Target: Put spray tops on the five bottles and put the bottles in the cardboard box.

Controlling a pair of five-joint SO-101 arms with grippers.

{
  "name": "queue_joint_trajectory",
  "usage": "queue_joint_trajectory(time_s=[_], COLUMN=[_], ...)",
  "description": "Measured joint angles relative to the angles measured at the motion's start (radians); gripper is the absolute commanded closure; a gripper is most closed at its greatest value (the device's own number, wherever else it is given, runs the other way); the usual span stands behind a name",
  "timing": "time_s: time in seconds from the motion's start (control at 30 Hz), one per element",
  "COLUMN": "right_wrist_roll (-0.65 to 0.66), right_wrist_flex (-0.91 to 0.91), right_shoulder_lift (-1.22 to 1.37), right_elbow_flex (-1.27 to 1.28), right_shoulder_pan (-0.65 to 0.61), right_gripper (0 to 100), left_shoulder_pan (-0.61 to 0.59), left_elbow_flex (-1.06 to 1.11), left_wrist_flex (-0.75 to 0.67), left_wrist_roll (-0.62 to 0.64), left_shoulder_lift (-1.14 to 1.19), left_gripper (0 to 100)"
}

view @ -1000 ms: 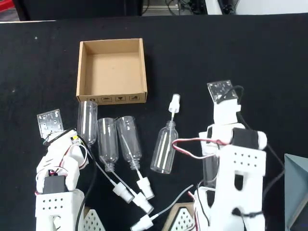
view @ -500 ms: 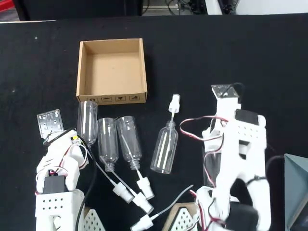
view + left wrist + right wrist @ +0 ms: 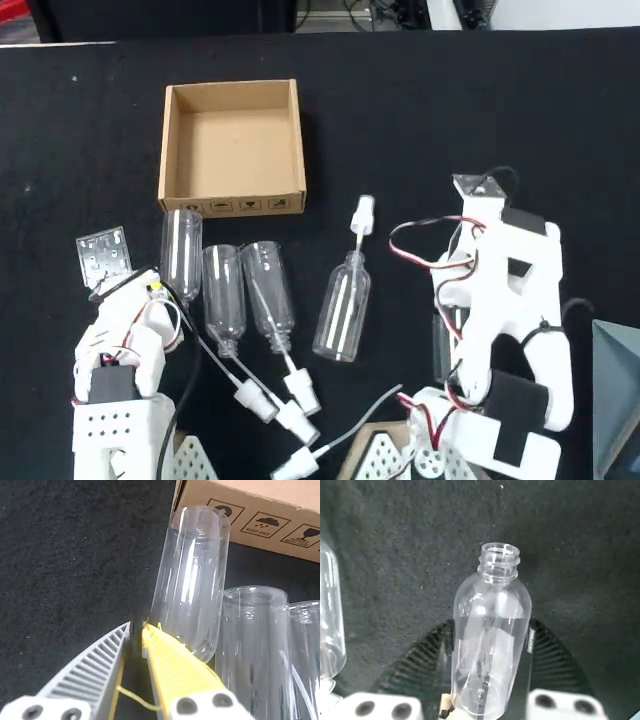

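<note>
Part open around an uncapped bottle (image 3: 491, 600) is the right tool (image 3: 491, 626) — the left tool (image 3: 136, 626) sits pressed together.

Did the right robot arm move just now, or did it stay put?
Yes. The right gripper, part open around a bottle, has slid sideways, farther from the cardboard box.

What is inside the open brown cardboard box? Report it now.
In the brown cardboard box only its bare floor shows, with nothing lying on it. The strip of floor just behind its near wall is hidden.
</note>
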Motion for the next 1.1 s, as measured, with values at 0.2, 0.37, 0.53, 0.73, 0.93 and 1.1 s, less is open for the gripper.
queue_joint_trajectory(time_s=[0.2,0.37,0.53,0.73,0.93,1.1], right_wrist_roll=[-0.002,-0.002,-0.002,-0.002,0.018,0.025], right_wrist_flex=[0.000,0.000,0.000,0.000,0.000,0.002], right_shoulder_lift=[0.032,0.063,0.098,0.115,0.117,0.118], right_elbow_flex=[-0.014,-0.029,-0.046,-0.052,-0.052,-0.058], right_shoulder_pan=[0.000,0.000,0.002,0.003,0.006,0.006], right_gripper=[81.2,81.4,81.5,86.1,93.6,93.8], left_shoulder_pan=[0.000,0.000,0.000,0.000,0.000,0.000], left_elbow_flex=[0.000,0.000,0.000,0.000,0.000,0.000], left_wrist_flex=[0.000,0.000,0.000,0.000,0.000,0.000], left_wrist_roll=[0.000,0.000,0.000,0.000,0.000,0.000], left_shoulder_lift=[0.000,0.000,0.000,0.000,0.000,0.000], left_gripper=[97,97,97,97,97,97])
